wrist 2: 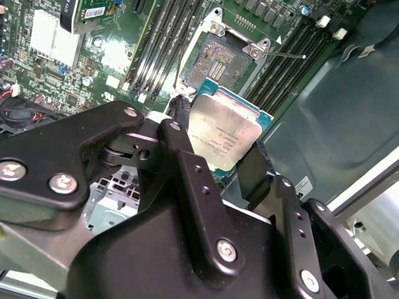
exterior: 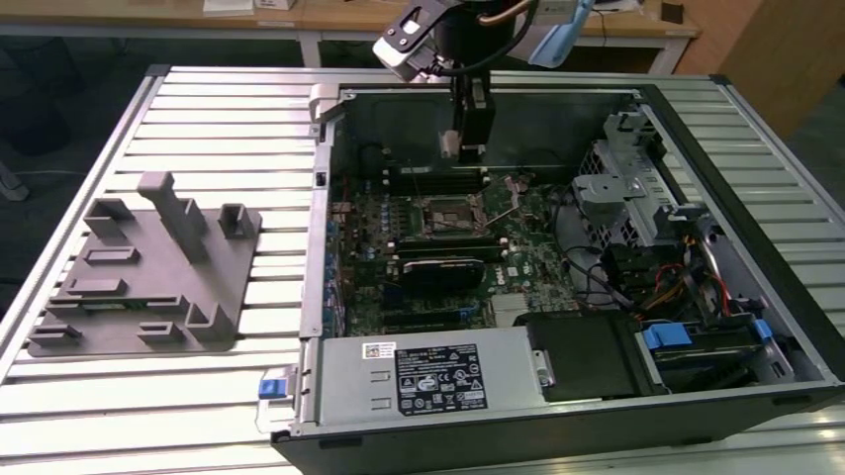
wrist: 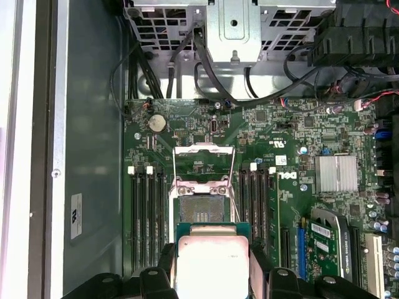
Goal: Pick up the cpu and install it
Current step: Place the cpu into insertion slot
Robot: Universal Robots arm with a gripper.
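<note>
cpu (wrist 2: 223, 134) — flat square, silver top, teal rim — clamped in gripper (wrist 2: 218, 142), near open socket (wrist 2: 215, 59), not seated.

Your table (exterior: 198, 109) carries computer case (exterior: 528, 440). Fixture tray (exterior: 145, 277) on table, at exterior view's left of case, apart from it. Motherboard (exterior: 383, 257) in case. Socket (exterior: 446, 216) near board's middle, memory slots (wrist: 146, 218) on both sides. Power supply (exterior: 422, 374) along case edge nearest exterior camera. Your gripper (exterior: 465, 148) above board, cpu (wrist 2: 223, 132) between its fingers (wrist 2: 252, 163), beside socket, not seated.
</note>
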